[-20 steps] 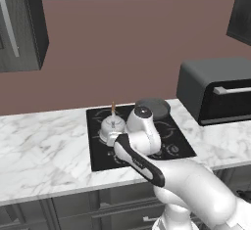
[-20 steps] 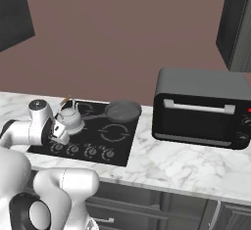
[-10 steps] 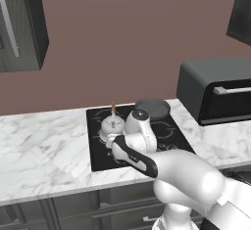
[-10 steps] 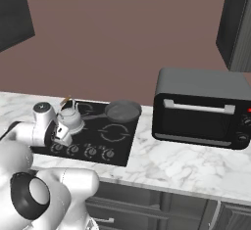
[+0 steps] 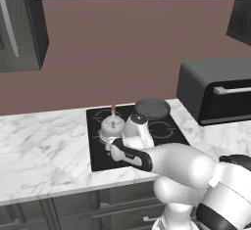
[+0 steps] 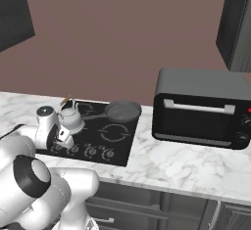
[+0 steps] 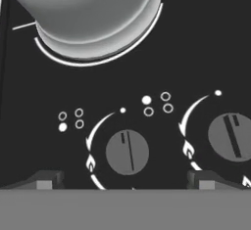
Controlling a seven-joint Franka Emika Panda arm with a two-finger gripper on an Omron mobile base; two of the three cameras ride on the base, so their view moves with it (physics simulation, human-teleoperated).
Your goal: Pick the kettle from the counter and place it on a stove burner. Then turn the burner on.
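Squat, the silver-grey kettle (image 5: 112,126) carries an upright tan stem.

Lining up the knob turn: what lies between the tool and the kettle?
In the hand view, a round knob with dot marks above it on black cooktop glass separates the open tool from the kettle.

You are looking at a silver-grey kettle (image 5: 112,126) with a thin tan stem on top. It sits on a black glass cooktop (image 5: 98,155) printed with white broken rings; the ring under the kettle (image 7: 98,57) reads as a thin white arc. Your hand view shows grey round knobs (image 7: 127,151), each with a dark line, white arcs, small flame marks and white dot clusters. The counter (image 5: 44,150) is white marble with grey veins. The frying pan (image 6: 123,110) is dark grey, the toaster oven (image 6: 201,109) black, the wall brownish-mauve.
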